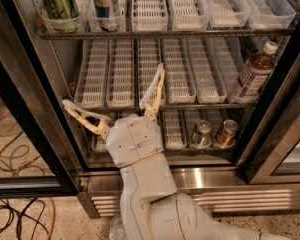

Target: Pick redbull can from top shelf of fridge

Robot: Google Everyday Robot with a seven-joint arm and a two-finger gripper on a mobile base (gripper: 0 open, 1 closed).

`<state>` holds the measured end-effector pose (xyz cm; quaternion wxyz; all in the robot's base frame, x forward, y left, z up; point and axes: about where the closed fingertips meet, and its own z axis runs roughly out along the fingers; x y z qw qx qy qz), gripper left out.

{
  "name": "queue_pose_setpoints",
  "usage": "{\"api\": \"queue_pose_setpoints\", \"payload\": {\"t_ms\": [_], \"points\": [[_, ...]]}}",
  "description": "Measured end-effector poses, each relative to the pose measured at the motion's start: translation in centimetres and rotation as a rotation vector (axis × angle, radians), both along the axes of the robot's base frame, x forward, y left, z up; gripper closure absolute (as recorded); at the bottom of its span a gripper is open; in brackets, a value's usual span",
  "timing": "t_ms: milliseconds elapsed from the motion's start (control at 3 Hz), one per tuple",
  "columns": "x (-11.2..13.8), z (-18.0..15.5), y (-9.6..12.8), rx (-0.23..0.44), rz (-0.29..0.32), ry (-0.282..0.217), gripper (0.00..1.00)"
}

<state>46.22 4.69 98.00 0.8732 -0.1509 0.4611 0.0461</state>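
The redbull can (104,4), slim with blue and silver panels, stands in a white lane tray at the left of the top shelf (190,33) of the fridge (35,109); its top is cut off by the frame edge. My gripper (113,85) is open, fingers spread wide, in front of the middle rack and well below the can. One fingertip (66,104) points left and the other (160,68) points up.
A wider green-patterned can (60,4) stands just left of the redbull can. A brown bottle (255,73) sits at the right of the middle rack. Two short cans (213,133) sit on the bottom rack. Black door frames flank the opening, and cables (10,134) lie on the floor at left.
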Motion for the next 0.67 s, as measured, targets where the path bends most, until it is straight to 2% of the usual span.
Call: {"api": "queue_pose_setpoints", "payload": {"t_ms": [333,667], "points": [[1.8,1.0,1.5,0.084,0.028,-0.064,0.00],[2.6,2.7,3.4,0.147,0.021,-0.138,0.00]]}}
